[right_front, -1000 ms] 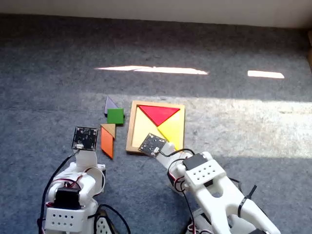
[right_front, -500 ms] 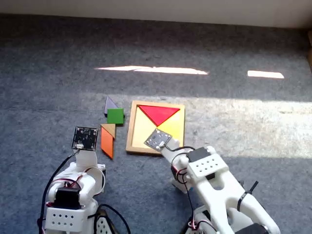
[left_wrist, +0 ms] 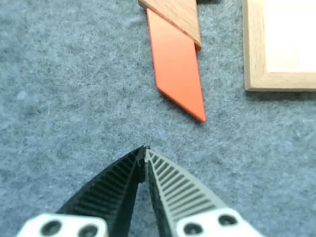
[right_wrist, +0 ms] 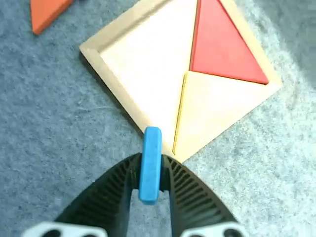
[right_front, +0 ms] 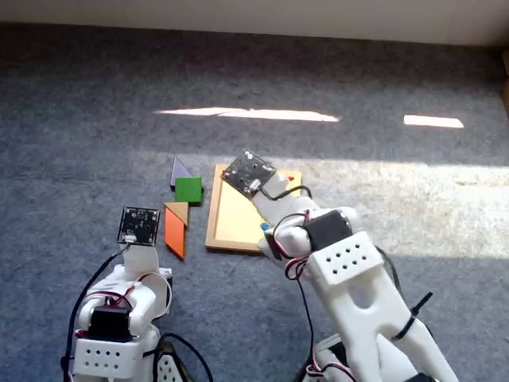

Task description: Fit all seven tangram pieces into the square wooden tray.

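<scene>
The square wooden tray [right_wrist: 113, 84] holds a red triangle [right_wrist: 222, 49] and a yellow triangle [right_wrist: 217, 108]; the rest of its floor is bare. My right gripper [right_wrist: 150, 165] is shut on a blue piece [right_wrist: 150, 148], held on edge above the tray's nearest corner. In the high view the right arm [right_front: 334, 255] stretches over the tray [right_front: 227, 223]. Left of the tray lie a purple triangle [right_front: 180, 169], a green square [right_front: 188, 189], a wooden triangle [right_front: 178, 211] and an orange parallelogram [right_front: 174, 232]. My left gripper [left_wrist: 144, 150] is shut and empty, just short of the orange parallelogram [left_wrist: 177, 64].
Grey carpet covers the whole surface. Bright strips of sunlight [right_front: 254, 114] lie behind the tray. There is free carpet to the right of the tray and behind it.
The right arm's wrist has swung from the tray's near edge up over the tray toward its far side. The left arm has kept still.
</scene>
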